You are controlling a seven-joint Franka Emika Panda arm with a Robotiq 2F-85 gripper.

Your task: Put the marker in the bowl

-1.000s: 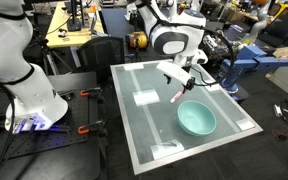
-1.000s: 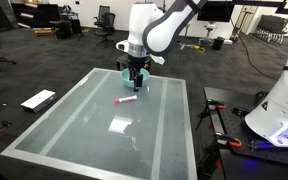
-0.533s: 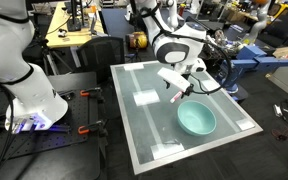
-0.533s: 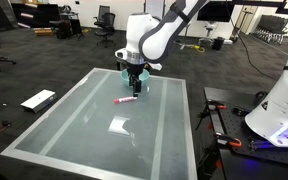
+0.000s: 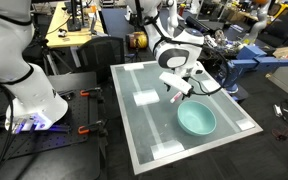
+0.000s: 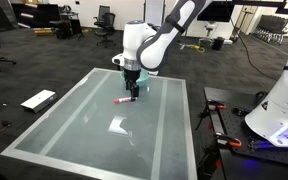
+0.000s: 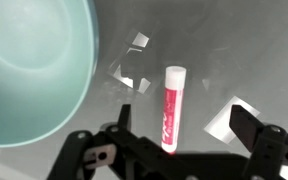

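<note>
Glossy, reflective tabletop [image 5: 144, 130] sits amid office chairs and desks. From the wrist, the gripper [image 7: 182, 120] stands wide open with nothing in it. Its dark fingers [image 7: 246, 125] flank the marker [image 7: 172, 108], a smooth pink-red stick with a whitish end lying flat on the surface. The round, matte teal bowl [image 7: 29, 70] is cut off by the picture's edge, near the marker but apart. In an exterior view the marker [image 6: 124, 99] is only a small red streak.
</note>
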